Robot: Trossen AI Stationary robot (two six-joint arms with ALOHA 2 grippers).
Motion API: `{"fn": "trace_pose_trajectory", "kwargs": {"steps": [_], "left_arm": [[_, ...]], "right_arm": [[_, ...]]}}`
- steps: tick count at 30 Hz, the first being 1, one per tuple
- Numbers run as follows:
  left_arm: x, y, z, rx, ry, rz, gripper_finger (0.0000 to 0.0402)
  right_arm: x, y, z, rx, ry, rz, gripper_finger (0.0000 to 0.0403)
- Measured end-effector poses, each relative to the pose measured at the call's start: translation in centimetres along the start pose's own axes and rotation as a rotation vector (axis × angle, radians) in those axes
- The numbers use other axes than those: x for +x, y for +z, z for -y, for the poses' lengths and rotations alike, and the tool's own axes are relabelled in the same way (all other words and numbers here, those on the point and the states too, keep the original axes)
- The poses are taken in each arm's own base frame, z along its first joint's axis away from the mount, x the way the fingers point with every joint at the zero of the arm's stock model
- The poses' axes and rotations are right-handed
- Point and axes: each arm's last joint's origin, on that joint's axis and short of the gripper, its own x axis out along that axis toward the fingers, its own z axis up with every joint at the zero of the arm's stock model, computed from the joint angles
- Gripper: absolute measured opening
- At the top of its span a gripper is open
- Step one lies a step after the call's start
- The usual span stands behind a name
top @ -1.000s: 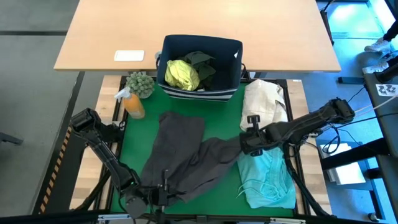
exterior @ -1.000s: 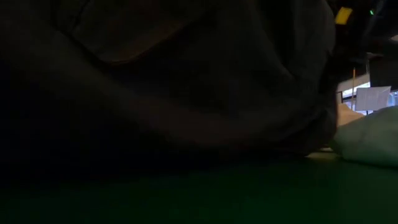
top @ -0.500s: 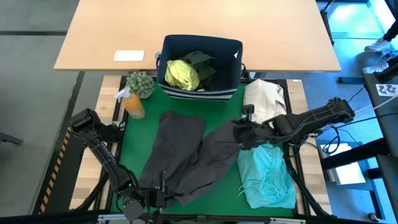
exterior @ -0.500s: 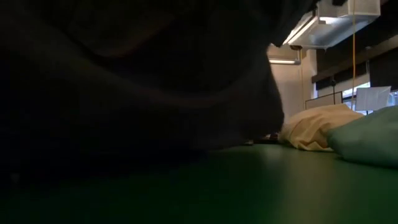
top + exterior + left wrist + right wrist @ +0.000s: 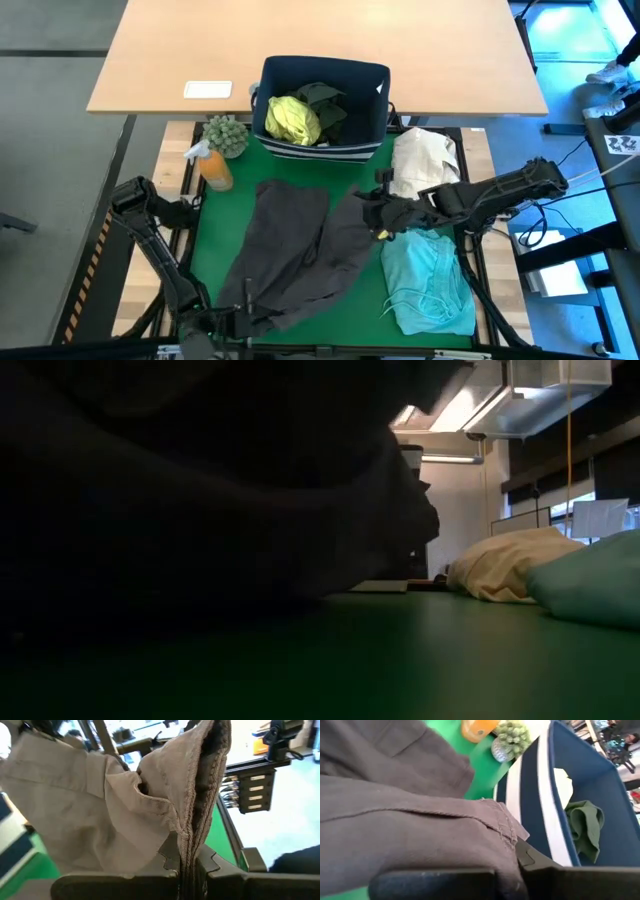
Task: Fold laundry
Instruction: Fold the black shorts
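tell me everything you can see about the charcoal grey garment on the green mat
The charcoal grey garment is soft woven cloth with stitched hems and seams, spread crumpled across the green mat in front of the navy fabric bin. It looks like two long panels, possibly trouser legs. The left gripper, at the table's near edge, is shut on one hem, the cloth bunched upright between its fingers. The right gripper is shut on the far right corner, lifting it beside the turquoise garment.

Matt woven charcoal grey garment (image 5: 300, 250)
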Motion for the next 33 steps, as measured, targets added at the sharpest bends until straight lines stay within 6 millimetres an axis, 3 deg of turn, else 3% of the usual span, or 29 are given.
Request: {"fn": "trace_pose_trajectory", "kwargs": {"steps": [7,14,21,33], "left_arm": [[-2.4,-1.5,0.7,-0.057,-0.002,-0.036,0.0000],[-3.9,-4.1,0.6,-0.124,0.010,-0.135,0.0000],[-4.3,-6.3,-0.5,-0.200,0.011,-0.362,0.0000],[-3.7,-7.4,-1.5,-0.255,-0.021,-0.705,0.0022]], "right_arm": [[3.5,0.8,1.2,0.070,-0.004,0.060,0.0002],[9.5,0.4,1.8,0.094,0.045,0.072,0.0002],[15.0,-1.7,0.9,0.093,0.113,-0.027,0.0002],[20.2,-2.7,-1.7,0.113,0.205,0.024,0.0003]]}}
